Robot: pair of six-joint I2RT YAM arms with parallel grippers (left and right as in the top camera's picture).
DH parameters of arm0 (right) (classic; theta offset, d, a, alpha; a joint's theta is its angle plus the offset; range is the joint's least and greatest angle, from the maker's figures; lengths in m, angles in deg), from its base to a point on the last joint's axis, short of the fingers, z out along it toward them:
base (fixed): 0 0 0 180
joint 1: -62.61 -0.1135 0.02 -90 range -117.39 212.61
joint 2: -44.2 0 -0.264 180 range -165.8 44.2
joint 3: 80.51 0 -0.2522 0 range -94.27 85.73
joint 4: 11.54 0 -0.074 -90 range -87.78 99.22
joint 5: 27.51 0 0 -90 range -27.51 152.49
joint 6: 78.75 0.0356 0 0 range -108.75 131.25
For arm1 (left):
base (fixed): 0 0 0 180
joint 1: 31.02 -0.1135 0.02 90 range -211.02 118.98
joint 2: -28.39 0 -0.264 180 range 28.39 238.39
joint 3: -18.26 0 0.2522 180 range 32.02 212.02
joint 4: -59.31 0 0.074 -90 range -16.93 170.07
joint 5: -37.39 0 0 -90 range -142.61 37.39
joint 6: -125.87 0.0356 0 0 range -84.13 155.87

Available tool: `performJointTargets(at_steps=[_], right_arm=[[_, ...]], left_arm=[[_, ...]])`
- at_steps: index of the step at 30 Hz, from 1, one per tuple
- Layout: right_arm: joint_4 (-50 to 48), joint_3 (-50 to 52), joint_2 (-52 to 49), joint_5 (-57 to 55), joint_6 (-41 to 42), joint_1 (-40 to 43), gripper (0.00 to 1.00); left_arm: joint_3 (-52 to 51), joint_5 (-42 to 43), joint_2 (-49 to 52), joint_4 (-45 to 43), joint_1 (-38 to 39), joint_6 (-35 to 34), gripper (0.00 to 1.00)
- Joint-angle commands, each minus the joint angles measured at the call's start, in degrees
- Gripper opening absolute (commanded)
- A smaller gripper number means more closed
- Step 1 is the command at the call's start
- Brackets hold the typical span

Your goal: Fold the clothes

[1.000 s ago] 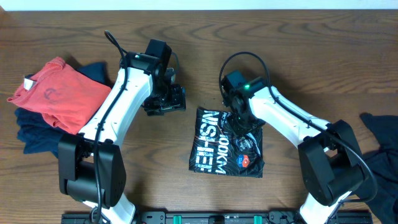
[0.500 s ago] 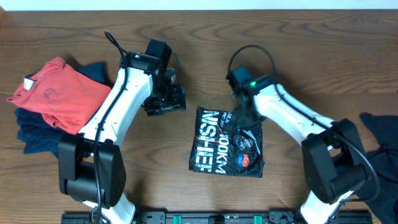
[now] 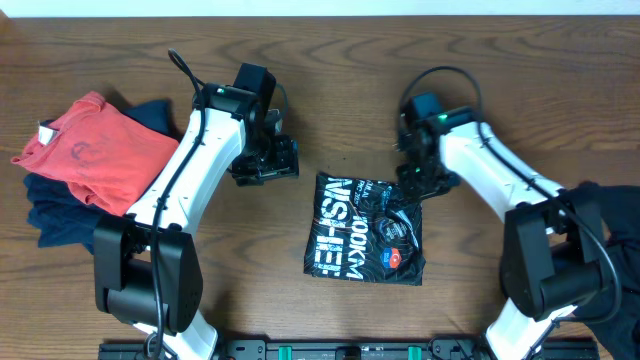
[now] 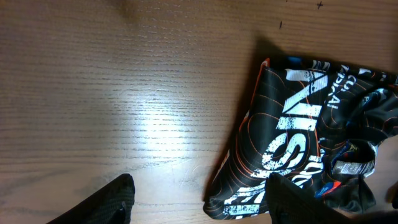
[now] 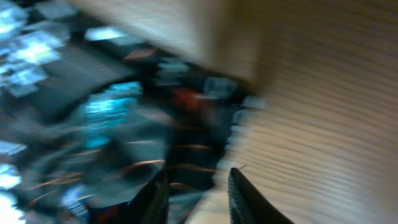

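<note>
The black T-shirt (image 3: 365, 240) lies folded into a rectangle at the table's middle, with its white lettering and small red-blue logo up. It also shows in the left wrist view (image 4: 298, 118) and, blurred, in the right wrist view (image 5: 93, 106). My left gripper (image 3: 268, 165) hovers over bare wood just left of the shirt's top left corner. Its fingers (image 4: 199, 205) are partly open and empty. My right gripper (image 3: 413, 182) is at the shirt's top right corner. Its fingers (image 5: 198, 199) are apart, over the shirt's edge, with nothing held between them.
A red shirt (image 3: 95, 150) lies on top of navy garments (image 3: 50, 215) at the far left. Another dark garment (image 3: 612, 240) lies at the right edge. Bare wood runs along the back and front of the table.
My right arm has swung right and back, from over the shirt's upper middle to its top right corner. The left arm and the shirt have not moved.
</note>
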Motion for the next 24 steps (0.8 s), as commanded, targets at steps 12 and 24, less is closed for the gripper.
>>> performJointTargets(at_steps=[12, 24], right_arm=[[-2.0, 1.9, 1.3, -2.2, -5.2, -7.1, 0.56], [-6.9, 4.7, 1.3, -10.2, 1.7, -6.6, 0.01]], left_arm=[[-0.2, -1.0, -1.3, 0.1, 0.0, 0.6, 0.69], [-0.2, -1.0, -1.3, 0.0, 0.0, 0.6, 0.69]])
